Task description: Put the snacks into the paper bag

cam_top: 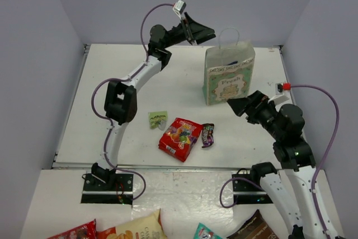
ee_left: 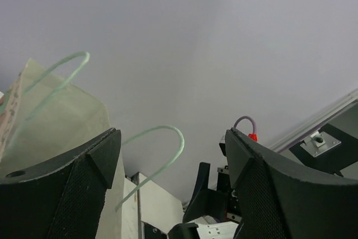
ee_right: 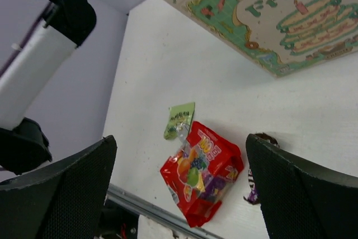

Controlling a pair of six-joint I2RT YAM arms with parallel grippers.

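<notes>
The paper bag (cam_top: 228, 76) stands upright at the back right of the table, handles up. My left gripper (cam_top: 208, 33) is open and empty, raised just left of the bag's handles (ee_left: 162, 148); the bag's top (ee_left: 56, 121) shows beside its left finger. My right gripper (cam_top: 240, 103) is open and empty, raised by the bag's front right corner, facing the snacks. The red candy bag (cam_top: 180, 138), tiny green packet (cam_top: 158, 119) and dark brown packet (cam_top: 208, 135) lie on the table. In the right wrist view the red bag (ee_right: 201, 177) and green packet (ee_right: 180, 120) lie between my fingers. Something dark blue shows in the bag's opening; the purple and silver packets are out of view.
On the lower surface in front of the arm bases lie a large yellow-orange chip bag (cam_top: 134, 228), a red packet (cam_top: 75, 232), a teal packet (cam_top: 204, 232) and a big dark brown pouch (cam_top: 251, 229). Walls close the table on three sides.
</notes>
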